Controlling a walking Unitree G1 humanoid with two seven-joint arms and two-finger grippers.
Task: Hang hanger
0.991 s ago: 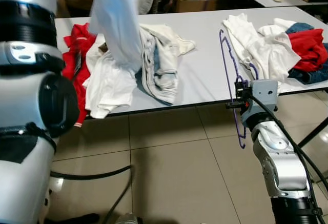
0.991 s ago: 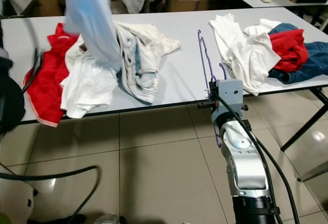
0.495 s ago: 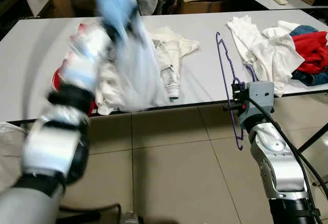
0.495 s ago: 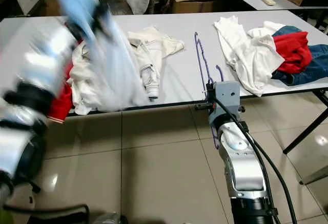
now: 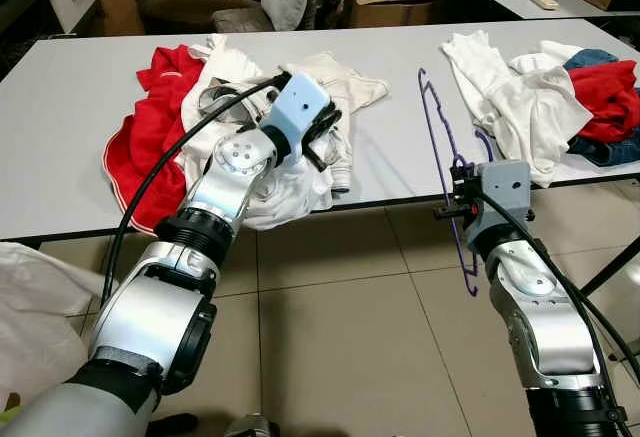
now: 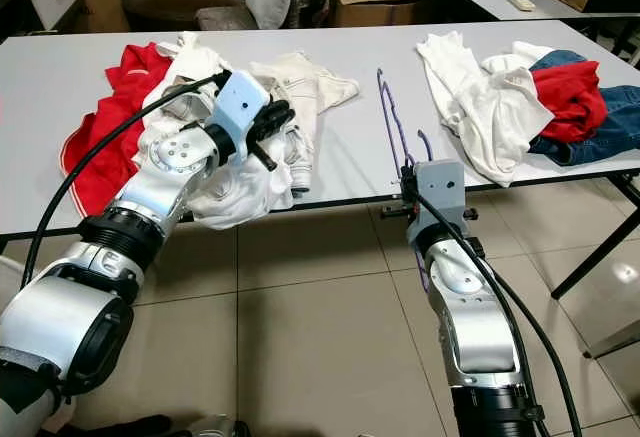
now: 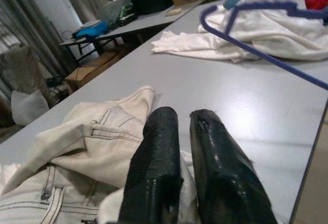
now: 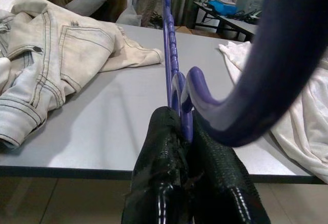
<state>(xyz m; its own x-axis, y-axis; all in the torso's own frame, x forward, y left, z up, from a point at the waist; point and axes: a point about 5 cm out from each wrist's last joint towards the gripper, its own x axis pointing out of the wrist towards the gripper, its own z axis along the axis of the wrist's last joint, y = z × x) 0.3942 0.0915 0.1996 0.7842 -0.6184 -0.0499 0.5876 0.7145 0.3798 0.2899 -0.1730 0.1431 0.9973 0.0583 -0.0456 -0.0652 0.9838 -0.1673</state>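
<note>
Holding the thin purple wire hanger at the near edge of the grey rectangular table.

Right gripper clamping tight on the hanger by its hook end, frame standing upright, long axis running from near to far over the table edge. Left gripper with fingers slightly apart, resting over the pile of white and cream clothes, well to the left of the hanger.

The left claw is no longer lifting the pale blue garment high; it is now reaching low over the clothes pile on the desk.
</note>
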